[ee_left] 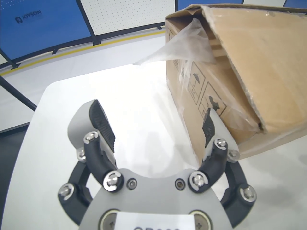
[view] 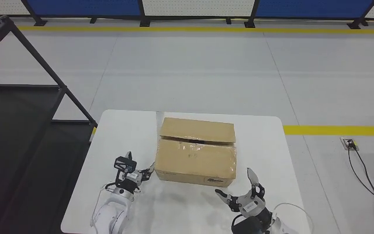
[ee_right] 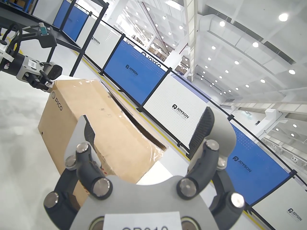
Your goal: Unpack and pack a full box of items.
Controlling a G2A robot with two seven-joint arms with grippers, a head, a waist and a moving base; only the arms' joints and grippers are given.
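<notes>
1. Top view: the cardboard box [view: 196, 151] sits mid-way across the white table [view: 117, 128], with its top flaps lying down and a dark slit between them. The left gripper [view: 139, 165] is at the box's near left corner and the right gripper [view: 234, 182] is off its near right corner. Both have their jaws spread and hold nothing.
2. Left wrist view: the left gripper [ee_left: 152, 106] is wide open, with one finger [ee_left: 211, 123] just beside the box's end wall; we cannot tell whether it touches. Loose clear film [ee_left: 182, 48] hangs off the flap's end.
3. Right wrist view: the right gripper [ee_right: 146, 114] is open and empty, with the box [ee_right: 91, 111] just beyond it and the flap seam slightly ajar.
4. We judge the task to be at its very start. Opening the flaps, emptying the box and repacking it are all left to do.
</notes>
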